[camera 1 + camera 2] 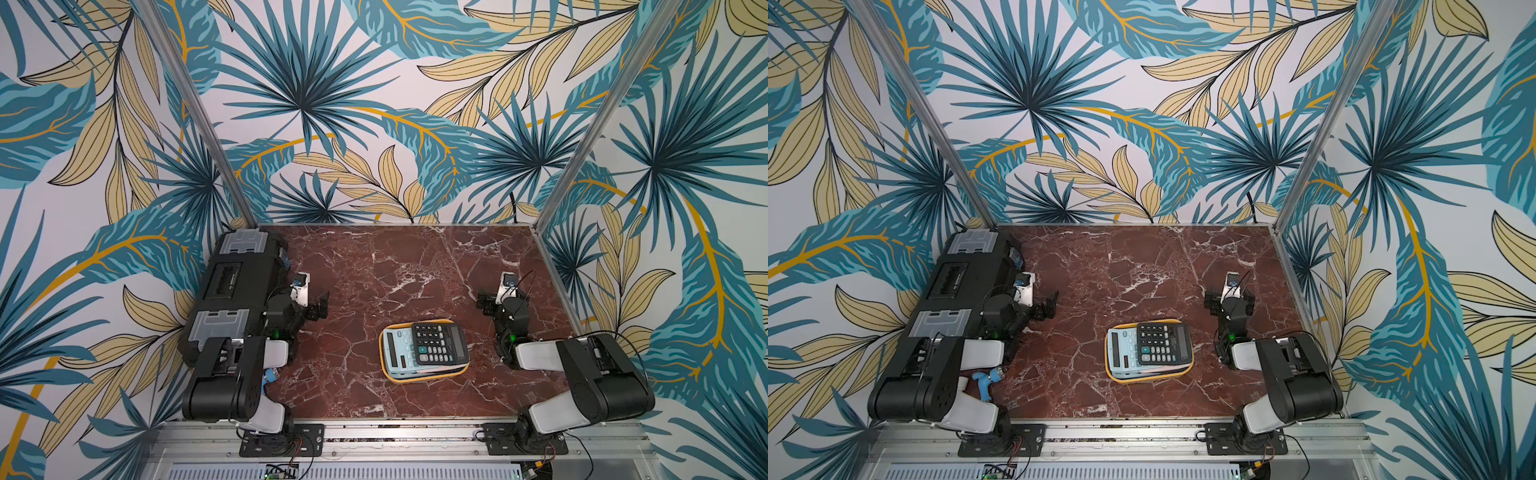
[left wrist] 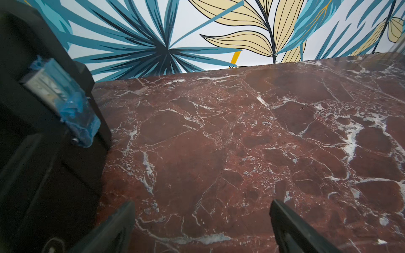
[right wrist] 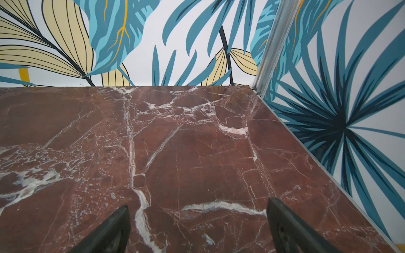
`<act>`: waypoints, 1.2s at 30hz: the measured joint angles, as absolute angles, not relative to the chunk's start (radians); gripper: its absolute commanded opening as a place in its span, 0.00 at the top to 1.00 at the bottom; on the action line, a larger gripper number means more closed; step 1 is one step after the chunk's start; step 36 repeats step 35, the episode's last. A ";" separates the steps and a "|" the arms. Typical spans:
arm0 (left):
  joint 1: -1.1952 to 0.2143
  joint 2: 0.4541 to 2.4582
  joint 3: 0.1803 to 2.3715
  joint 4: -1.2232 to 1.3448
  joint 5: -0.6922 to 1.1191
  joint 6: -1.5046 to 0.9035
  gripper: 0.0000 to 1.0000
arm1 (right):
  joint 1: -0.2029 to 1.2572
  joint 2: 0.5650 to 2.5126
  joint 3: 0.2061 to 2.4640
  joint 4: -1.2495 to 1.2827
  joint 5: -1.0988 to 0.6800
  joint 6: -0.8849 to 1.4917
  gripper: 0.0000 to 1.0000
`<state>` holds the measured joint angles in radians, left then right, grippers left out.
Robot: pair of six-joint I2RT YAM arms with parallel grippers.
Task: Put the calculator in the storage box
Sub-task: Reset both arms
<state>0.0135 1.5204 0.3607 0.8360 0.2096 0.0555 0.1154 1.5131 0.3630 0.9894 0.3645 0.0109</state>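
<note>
The storage box, a shallow yellow tray [image 1: 424,377] [image 1: 1150,378], sits at the middle front of the marble table. A light blue calculator [image 1: 397,349] [image 1: 1121,351] lies flat in it. A black calculator [image 1: 439,343] [image 1: 1165,344] rests on top of the blue one, over the tray's right part. My left gripper [image 1: 318,307] [image 1: 1047,306] [image 2: 202,203] hovers left of the tray, open and empty. My right gripper [image 1: 500,297] [image 1: 1230,297] [image 3: 198,203] stays behind and right of the tray, open and empty. Neither wrist view shows the tray.
A large black toolbox [image 1: 232,291] [image 1: 955,282] [image 2: 32,131] with grey lid compartments runs along the table's left edge, close to my left arm. A small blue object [image 1: 988,380] lies by the left arm's base. Leaf-patterned walls and metal posts enclose the table [image 1: 374,270].
</note>
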 measured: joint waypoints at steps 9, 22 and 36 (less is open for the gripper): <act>-0.007 1.521 0.368 0.830 0.113 0.060 0.00 | 0.065 1.513 0.390 0.903 0.297 0.025 0.01; -0.008 1.521 0.368 0.825 0.089 0.060 0.00 | 0.065 1.513 0.390 0.885 0.279 0.027 0.01; -0.009 1.521 0.368 0.825 0.089 0.060 0.00 | 0.065 1.513 0.390 0.885 0.279 0.027 0.01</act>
